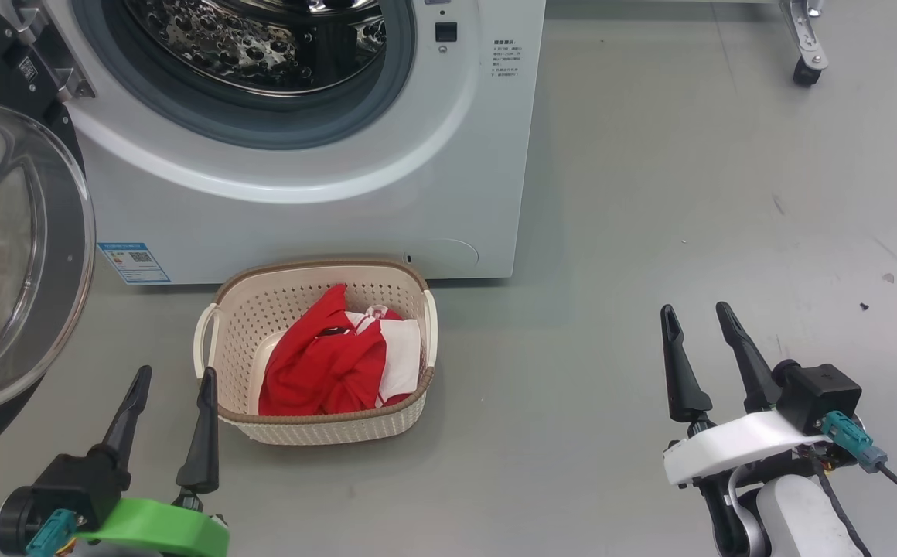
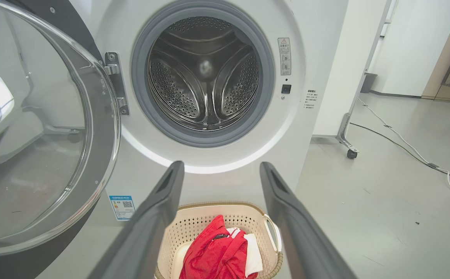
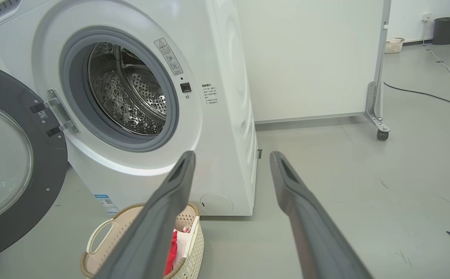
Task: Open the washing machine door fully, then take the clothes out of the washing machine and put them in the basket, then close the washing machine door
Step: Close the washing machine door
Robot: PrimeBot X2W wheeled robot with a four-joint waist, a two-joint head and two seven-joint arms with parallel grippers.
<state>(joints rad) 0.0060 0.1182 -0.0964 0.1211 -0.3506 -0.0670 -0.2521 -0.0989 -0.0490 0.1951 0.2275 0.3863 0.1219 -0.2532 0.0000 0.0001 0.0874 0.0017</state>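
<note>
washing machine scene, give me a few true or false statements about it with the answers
1. The round black-rimmed glass door of the big white front-loading washing machine stands open. True.
2. The bright red and white clothes lie inside the steel drum. False: they lie in the cream perforated plastic basket; the drum looks empty.
3. The left gripper is shut on the basket's handle. False: it is open and holds nothing.
4. The right gripper is open over the grey floor, to the basket's right. True.
</note>
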